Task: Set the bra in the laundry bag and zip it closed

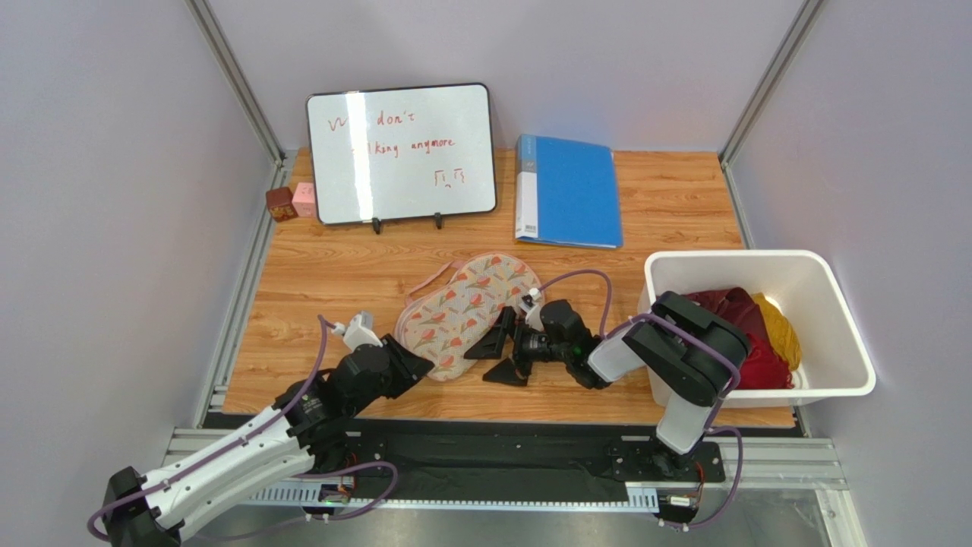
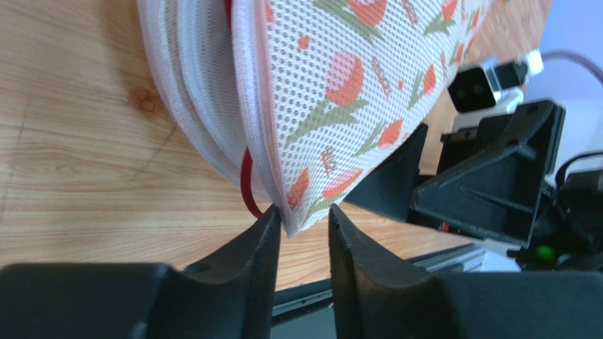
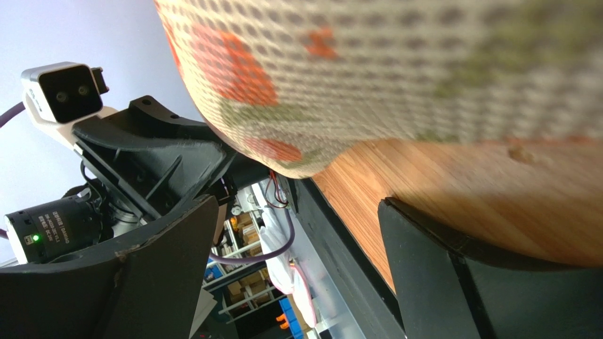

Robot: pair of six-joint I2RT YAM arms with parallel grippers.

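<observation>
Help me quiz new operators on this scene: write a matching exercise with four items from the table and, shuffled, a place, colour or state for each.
Things:
1 laundry bag
2 folder
3 whiteboard
4 white bin

Descriptions:
A holds red and yellow clothes
B stands upright at the back left
C lies flat, blue
D lies in the middle, flower-printed

Pairs: 1-D; 2-C; 3-B; 4-A
</observation>
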